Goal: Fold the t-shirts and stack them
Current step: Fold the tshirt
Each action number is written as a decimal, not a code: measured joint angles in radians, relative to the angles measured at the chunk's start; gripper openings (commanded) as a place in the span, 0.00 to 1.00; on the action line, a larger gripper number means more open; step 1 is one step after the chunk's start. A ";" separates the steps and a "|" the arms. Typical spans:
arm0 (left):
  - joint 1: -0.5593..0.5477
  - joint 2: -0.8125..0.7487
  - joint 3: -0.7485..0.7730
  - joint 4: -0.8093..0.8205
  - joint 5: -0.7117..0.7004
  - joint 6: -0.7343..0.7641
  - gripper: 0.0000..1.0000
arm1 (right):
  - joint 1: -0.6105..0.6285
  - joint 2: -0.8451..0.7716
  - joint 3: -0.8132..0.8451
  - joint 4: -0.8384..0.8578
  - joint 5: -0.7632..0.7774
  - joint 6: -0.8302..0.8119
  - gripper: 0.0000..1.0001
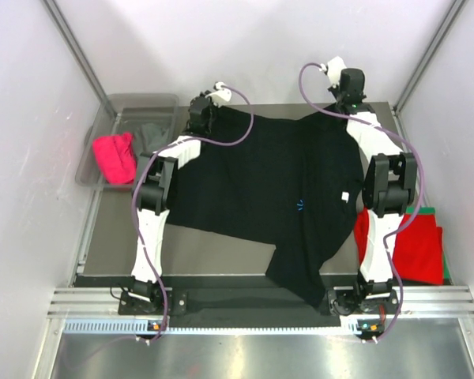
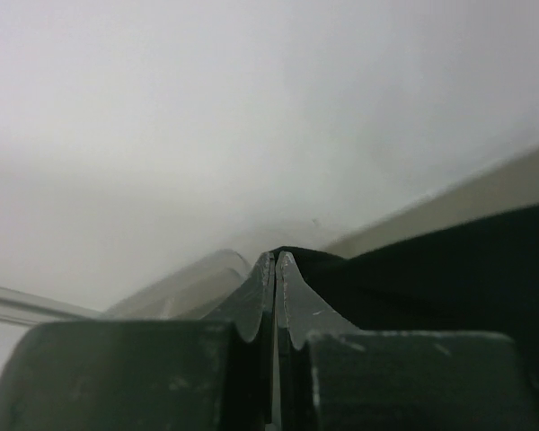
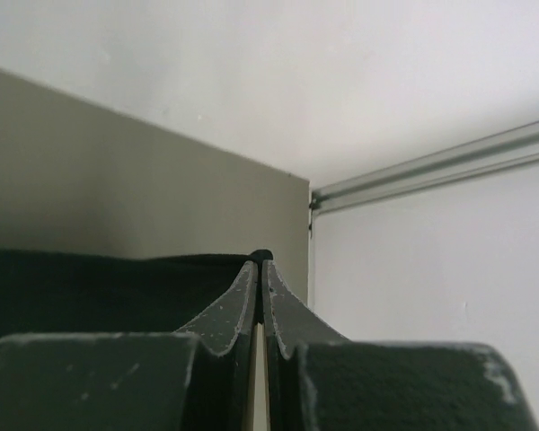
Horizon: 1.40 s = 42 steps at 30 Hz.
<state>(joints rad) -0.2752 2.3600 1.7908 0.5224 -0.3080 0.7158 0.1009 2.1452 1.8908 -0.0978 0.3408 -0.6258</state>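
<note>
One black t-shirt (image 1: 268, 189), spread across the tabletop (image 1: 213, 253), is pinched at its far edge by the closed left gripper (image 2: 275, 260) and closed right gripper (image 3: 259, 259), apparently to be drawn flat for folding.

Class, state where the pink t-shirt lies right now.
In the top view, the pink t-shirt lies in the plastic tub at the table's far-left corner, beside the grey t-shirt.

- A robot lab cell: plain white panels (image 1: 31, 118) on aluminium posts (image 1: 77, 51) close in the upper frame.
- Left arm (image 1: 146, 237) and right arm (image 1: 371, 253) bolt to a slotted rail (image 1: 261, 302) along the bottom edge.
- Metal table (image 1: 213, 254) at centre, mostly covered by the black t-shirt.
</note>
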 measured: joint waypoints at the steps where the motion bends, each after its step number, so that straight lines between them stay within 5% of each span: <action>1: 0.001 0.002 0.025 -0.003 -0.002 0.002 0.00 | 0.001 0.011 0.026 -0.001 0.002 0.003 0.00; 11: 0.023 0.075 0.291 -0.002 -0.004 0.017 0.00 | 0.002 0.151 0.212 0.046 0.055 -0.009 0.00; 30: 0.024 0.147 0.169 0.039 0.030 0.040 0.00 | 0.000 0.048 -0.010 0.045 0.061 -0.027 0.00; 42: 0.024 0.164 0.169 0.191 0.034 0.050 0.00 | -0.060 0.059 0.082 0.045 0.076 -0.080 0.00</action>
<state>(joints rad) -0.2516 2.5240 1.9602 0.7136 -0.2737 0.7658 0.0414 2.2044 1.9724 -0.0532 0.4164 -0.7063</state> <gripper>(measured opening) 0.011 0.006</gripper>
